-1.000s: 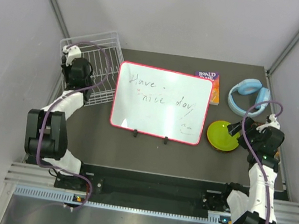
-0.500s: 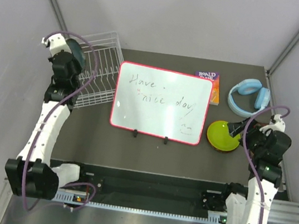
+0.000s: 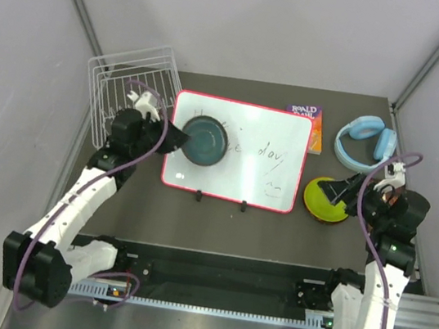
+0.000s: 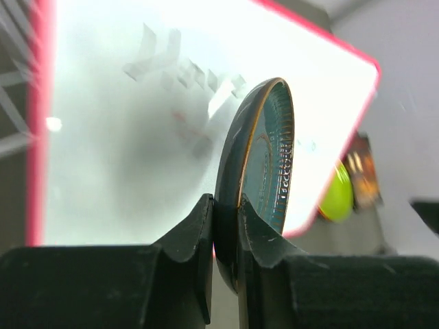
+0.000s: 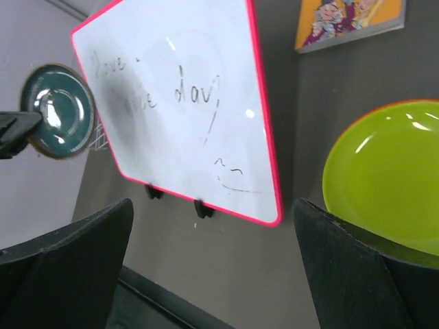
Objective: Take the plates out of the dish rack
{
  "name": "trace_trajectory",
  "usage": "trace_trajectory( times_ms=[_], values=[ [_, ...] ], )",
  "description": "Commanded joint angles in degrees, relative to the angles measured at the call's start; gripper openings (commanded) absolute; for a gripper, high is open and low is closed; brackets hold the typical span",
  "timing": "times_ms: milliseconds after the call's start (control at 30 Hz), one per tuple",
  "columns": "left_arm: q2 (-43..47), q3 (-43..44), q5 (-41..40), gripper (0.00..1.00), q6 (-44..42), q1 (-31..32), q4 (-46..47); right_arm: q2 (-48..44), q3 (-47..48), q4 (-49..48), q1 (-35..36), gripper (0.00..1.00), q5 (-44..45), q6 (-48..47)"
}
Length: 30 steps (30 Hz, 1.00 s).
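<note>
Dark teal plate [image 3: 205,142], now away from the rack [image 3: 114,83], over the whiteboard [image 3: 261,175], in clamped left jaws; right jaws apart.

Dark grey table [image 3: 218,230] between plain pale walls [image 3: 265,22], a metal rail [image 3: 433,312] at its near edge.

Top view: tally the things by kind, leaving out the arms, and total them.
Plates with face showing: 2, dark plate and lime plate; any beneath it unclear
Dish rack: 1
Whiteboard: 1
Books: 2
Headphones: 1
Total: 7
</note>
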<state>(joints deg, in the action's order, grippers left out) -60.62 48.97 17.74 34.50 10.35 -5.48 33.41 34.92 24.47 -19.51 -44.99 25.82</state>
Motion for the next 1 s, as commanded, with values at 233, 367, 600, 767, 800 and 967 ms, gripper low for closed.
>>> trace_trajectory(
  times_ms=[233, 367, 600, 767, 800, 967],
  values=[
    [1.04, -5.64, 6.78, 0.00, 9.79, 15.40, 18.03, 0.25, -3.36, -11.54, 13.07, 1.00, -0.12, 6.95],
    [-1.43, -5.03, 5.73, 0.00, 10.06, 19.70, 19.97, 2.09, -6.44, -19.71, 23.24, 1.00, 4.02, 11.34],
    [-4.94, -3.71, 3.71, 0.00, 10.50, 24.98, 22.61, 8.24, -6.44, -29.29, 31.81, 1.00, 10.71, 13.90],
    [-6.61, -3.27, 3.09, 0.00, 11.03, 28.05, 24.72, 16.33, -5.56, -36.06, 34.09, 1.00, 10.36, 15.65],
    [-7.14, -3.01, 2.66, 0.00, 11.03, 28.41, 24.81, 17.38, -5.56, -37.55, 34.71, 0.99, 10.10, 16.10],
    [-8.72, -2.57, 2.30, 0.00, 10.68, 29.55, 26.04, 22.93, -6.44, -45.63, 39.01, 0.74, 7.46, 17.86]
  ],
)
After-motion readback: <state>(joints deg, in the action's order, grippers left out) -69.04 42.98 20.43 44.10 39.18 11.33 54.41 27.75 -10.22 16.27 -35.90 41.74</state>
